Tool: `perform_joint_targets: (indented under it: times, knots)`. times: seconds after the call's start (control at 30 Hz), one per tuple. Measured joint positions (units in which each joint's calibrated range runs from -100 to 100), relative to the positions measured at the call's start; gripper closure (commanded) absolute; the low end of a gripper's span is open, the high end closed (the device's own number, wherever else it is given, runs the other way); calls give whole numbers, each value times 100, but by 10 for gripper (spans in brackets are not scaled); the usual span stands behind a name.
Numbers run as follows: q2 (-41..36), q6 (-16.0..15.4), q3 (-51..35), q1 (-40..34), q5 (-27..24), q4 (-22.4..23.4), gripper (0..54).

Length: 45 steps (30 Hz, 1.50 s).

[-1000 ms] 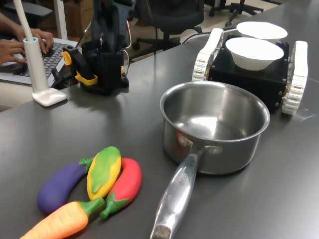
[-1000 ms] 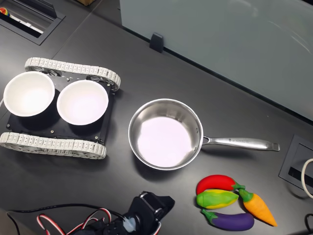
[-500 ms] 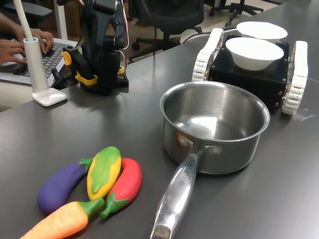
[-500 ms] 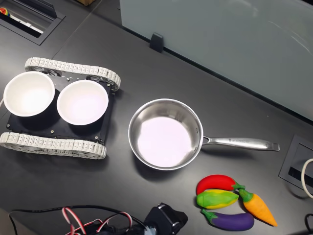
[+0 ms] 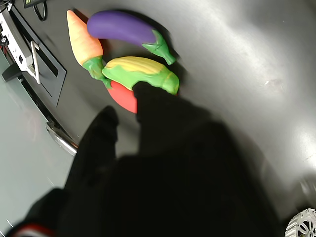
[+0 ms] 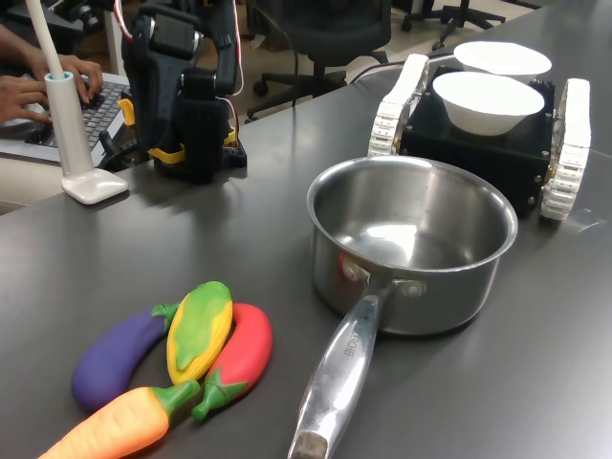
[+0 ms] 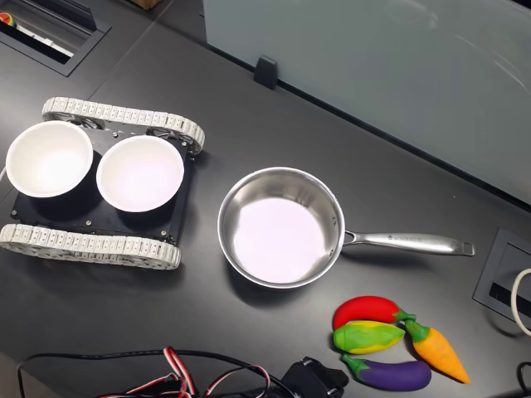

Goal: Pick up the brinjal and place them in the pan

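Brinjal [image 6: 117, 354] lies near the tabletop's front edge in the first exterior view, touching the corn [image 6: 200, 328], with chilli [image 6: 239, 356] and carrot [image 6: 120, 428] packed alongside, so only its outer flank is free. Empty pan [image 7: 280, 226] stands apart, with open room between. The gripper [image 5: 123, 116] looks slightly open in the wrist view, holding nothing.

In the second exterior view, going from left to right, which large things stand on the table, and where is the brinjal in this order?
First white bowl → second white bowl → the pan → the brinjal.
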Motion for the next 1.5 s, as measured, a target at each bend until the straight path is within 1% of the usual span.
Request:
perform_joint_targets:
  times: [0.13, 0.2, 0.37, 0.47, 0.67, 0.97, 1.17, 1.27, 1.5]
  knots:
    - [135, 0, 0, 187, 122, -127, 344]
    - [202, -9, 0, 308, 195, -187, 317]
    - [488, -211, 0, 737, 400, -408, 279]
    - [732, -386, 0, 1012, 562, -544, 246]
    - [1263, -689, -244, 1386, 860, -773, 221]
    - [2163, -1074, -760, 1606, 1231, -816, 200]
    - [2534, -1313, -814, 1661, 1475, -816, 197]
    - [2710, -1368, -833, 1771, 1548, -816, 198]
    - [3165, -1377, -1104, 1947, 1602, -892, 199]
